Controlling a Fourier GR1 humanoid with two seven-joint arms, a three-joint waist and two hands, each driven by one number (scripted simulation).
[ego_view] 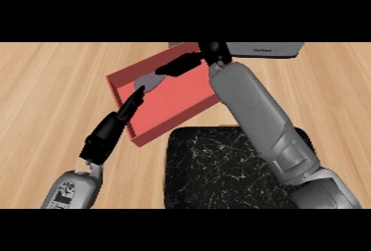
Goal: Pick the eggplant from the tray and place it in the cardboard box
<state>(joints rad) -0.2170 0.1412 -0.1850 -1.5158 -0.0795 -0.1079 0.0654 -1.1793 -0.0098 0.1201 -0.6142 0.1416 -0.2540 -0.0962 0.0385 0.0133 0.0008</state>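
Left hand [116,125] extended, fingers straight, tips over left wall of red box [170,105]; nothing held. Grey object [148,81] inside box, identity unclear; eggplant not discernible. Black tray [210,171] just below box. Right hand [181,63] above box, grip hidden: cannot tell.

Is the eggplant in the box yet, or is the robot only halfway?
Nearly, it seems. The black tray shows no eggplant, so the pick looks done. The right hand is over the red box and may hide the eggplant; I cannot see it. The left hand points at the box's wall. Left: letting go, pulling away.
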